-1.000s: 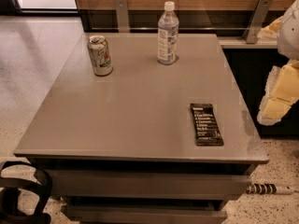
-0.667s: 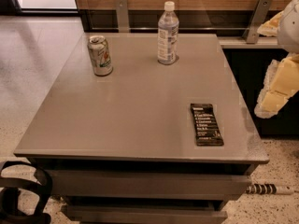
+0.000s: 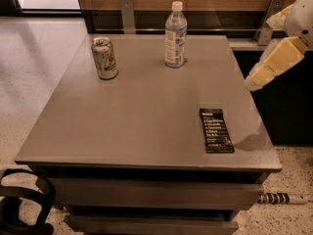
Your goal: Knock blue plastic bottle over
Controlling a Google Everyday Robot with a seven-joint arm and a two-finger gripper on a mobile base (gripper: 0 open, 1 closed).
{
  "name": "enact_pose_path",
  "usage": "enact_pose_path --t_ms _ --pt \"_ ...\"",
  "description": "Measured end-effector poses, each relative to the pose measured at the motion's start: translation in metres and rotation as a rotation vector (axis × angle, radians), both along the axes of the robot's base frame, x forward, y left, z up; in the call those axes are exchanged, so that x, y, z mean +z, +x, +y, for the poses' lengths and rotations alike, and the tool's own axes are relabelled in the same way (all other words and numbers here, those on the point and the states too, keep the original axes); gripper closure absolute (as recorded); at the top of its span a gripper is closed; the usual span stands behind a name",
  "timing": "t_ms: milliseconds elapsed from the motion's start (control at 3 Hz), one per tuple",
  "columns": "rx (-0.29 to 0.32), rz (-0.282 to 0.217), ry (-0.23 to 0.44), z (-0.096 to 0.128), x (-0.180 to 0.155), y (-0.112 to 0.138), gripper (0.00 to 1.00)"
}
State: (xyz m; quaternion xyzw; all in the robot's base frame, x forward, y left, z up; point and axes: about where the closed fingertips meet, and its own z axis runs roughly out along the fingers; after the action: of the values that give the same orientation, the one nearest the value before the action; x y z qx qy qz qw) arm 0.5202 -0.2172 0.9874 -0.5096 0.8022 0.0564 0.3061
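The blue plastic bottle (image 3: 175, 35) stands upright near the far edge of the grey table (image 3: 142, 111); it is clear and bluish with a white cap and a pale label. My gripper (image 3: 254, 81) hangs at the right edge of the view, cream-coloured, just past the table's right side. It is well to the right of the bottle and nearer the camera, and touches nothing.
A silver-green soda can (image 3: 104, 58) stands upright at the far left of the table. A dark snack bar (image 3: 215, 130) lies flat near the front right. A wooden wall with metal brackets (image 3: 127, 14) runs behind the table. A black object (image 3: 22, 204) sits at the lower left.
My gripper has swung a little to the left, towards the table's right edge. The bottle, can and snack bar have not moved.
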Motion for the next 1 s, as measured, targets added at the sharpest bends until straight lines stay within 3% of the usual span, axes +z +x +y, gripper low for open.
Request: enact_pose_path --t_ms 333,667,1000 --pt "-0.035 -0.139 0.186 0.007 0.001 0.044 0.00" --pt "-0.044 -0.245 0.284 0.013 0.006 0.073 0.00" --pt "-0.055 -0.299 0.365 0.021 0.007 0.105 0.00"
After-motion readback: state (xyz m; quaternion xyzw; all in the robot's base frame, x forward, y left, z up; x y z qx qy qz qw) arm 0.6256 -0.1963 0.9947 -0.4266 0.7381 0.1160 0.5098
